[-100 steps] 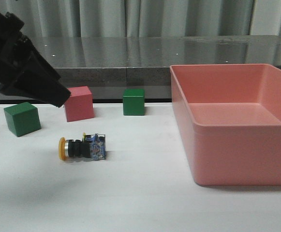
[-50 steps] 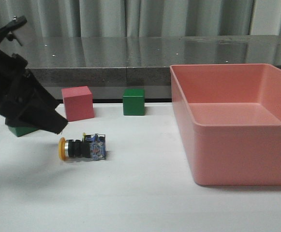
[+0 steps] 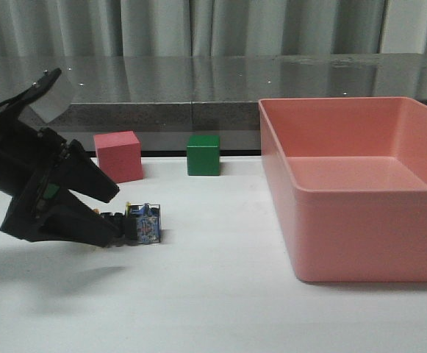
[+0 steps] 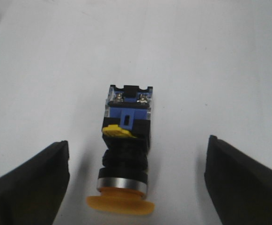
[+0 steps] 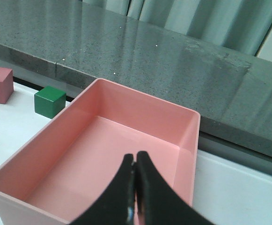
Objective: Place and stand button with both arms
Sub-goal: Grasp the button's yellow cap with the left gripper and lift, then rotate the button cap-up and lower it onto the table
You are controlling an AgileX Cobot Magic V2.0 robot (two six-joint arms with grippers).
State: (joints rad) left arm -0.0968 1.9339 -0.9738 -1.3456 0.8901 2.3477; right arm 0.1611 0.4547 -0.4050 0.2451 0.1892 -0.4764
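Observation:
The button lies on its side on the white table, contact block to the right; its yellow cap is hidden behind my left arm in the front view. In the left wrist view the button lies between the two fingers, not touched, with its yellow cap nearest the wrist. My left gripper is open and low over the table, straddling the cap end; it also shows in the left wrist view. My right gripper is shut and empty, held above the pink bin; it is out of the front view.
A large pink bin stands at the right and also shows in the right wrist view. A red cube and a green cube stand behind the button. A dark stone ledge runs along the back.
My left arm has come down and to the right, and its open fingers now straddle the button's cap end. It now covers the left green cube. The button has not moved.

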